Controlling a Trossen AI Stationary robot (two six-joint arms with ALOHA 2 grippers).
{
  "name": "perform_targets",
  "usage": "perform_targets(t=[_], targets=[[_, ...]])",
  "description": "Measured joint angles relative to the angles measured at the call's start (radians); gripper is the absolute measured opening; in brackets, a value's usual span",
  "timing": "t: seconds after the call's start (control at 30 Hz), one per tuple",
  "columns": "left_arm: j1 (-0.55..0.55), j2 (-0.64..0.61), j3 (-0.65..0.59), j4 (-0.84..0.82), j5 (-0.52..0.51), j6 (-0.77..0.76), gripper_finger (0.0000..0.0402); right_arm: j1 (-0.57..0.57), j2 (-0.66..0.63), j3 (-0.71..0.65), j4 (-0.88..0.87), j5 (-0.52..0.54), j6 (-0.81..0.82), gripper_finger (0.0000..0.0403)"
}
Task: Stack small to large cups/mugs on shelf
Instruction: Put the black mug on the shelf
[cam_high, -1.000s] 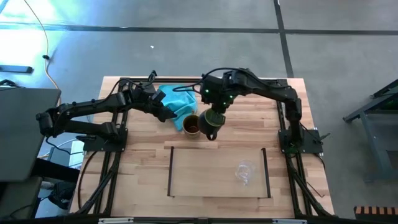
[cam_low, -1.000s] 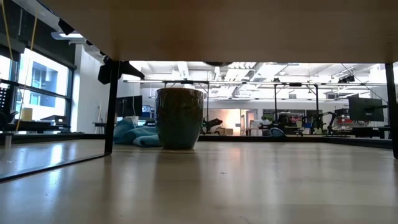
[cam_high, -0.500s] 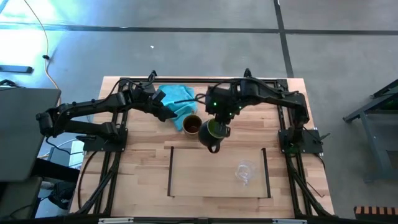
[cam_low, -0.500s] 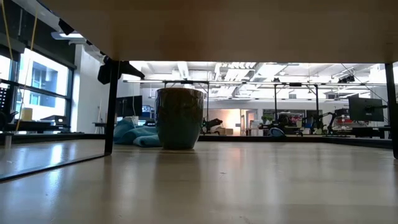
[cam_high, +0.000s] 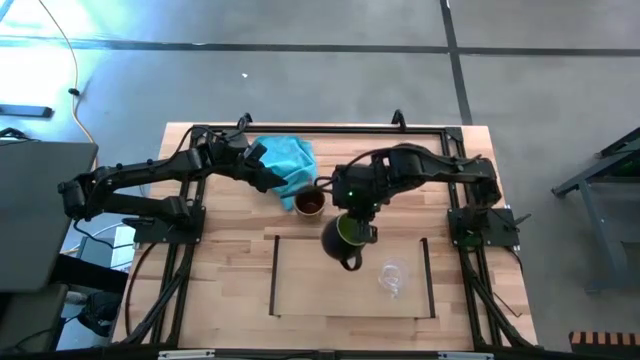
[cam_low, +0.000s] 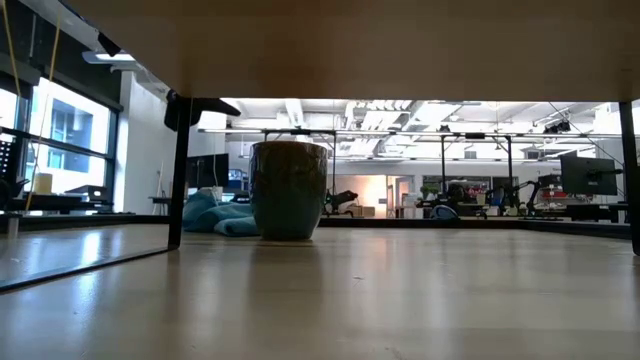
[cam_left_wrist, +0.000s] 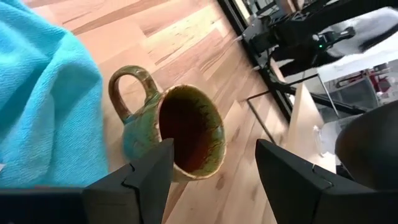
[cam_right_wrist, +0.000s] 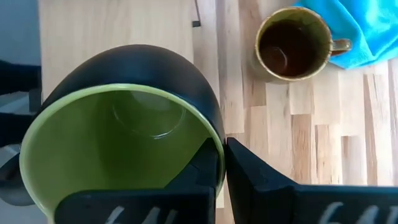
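Observation:
My right gripper (cam_high: 354, 214) is shut on a dark mug with a green inside (cam_high: 345, 236) and holds it in the air over the far edge of the shelf (cam_high: 320, 292). A clear glass cup (cam_high: 393, 276) stands on the shelf's right part. A green-glazed mug with a brown inside (cam_high: 309, 203) stands upright on the tabletop just beyond the shelf, its handle toward the turquoise cloth (cam_high: 285, 160). My left gripper (cam_high: 272, 181) is open, level with that mug on its left, its fingers (cam_left_wrist: 144, 180) short of it. My right gripper pinches the dark mug's wall at the rim (cam_right_wrist: 215, 144), one finger inside the mug and one finger (cam_right_wrist: 252, 177) outside. The fingers come steeply from above. The mug hangs lifted clear, mouth up and a little tilted, handle (cam_high: 350, 263) toward the near edge.
The cloth lies crumpled at the table's far side, between the two arms. Dark rails (cam_high: 274, 275) run along the shelf's two short sides. The shelf's left and middle (cam_high: 320, 292) are bare wood.
My right gripper has carried the dark mug from beside the green-glazed mug toward the table's near edge and slightly up, out over the shelf's far edge, still shut on it. The green-glazed mug and the glass cup have stayed where they were.

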Motion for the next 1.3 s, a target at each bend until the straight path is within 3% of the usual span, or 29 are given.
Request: perform_targets(t=[0.33,0.57,1.03,1.3], targets=[[-0.037,0.0,0.0,0.002,0.005,-0.022,0.0215,-0.019,-0.048,-0.001,0.0,0.003,-0.036,0.0],[-0.081,0.0,0.0,0.002,-0.049,-0.034,0.0215,-0.028,-0.074,-0.001,0.0,-0.031,-0.048,0.0],[-0.079,0.0,0.0,0.029,-0.073,-0.05,0.0215,0.029,-0.074,-0.004,0.001,-0.074,-0.037,0.0],[-0.078,0.0,0.0,0.029,-0.074,-0.05,0.0215,0.032,-0.137,-0.236,-0.002,-0.116,-0.037,0.0]])
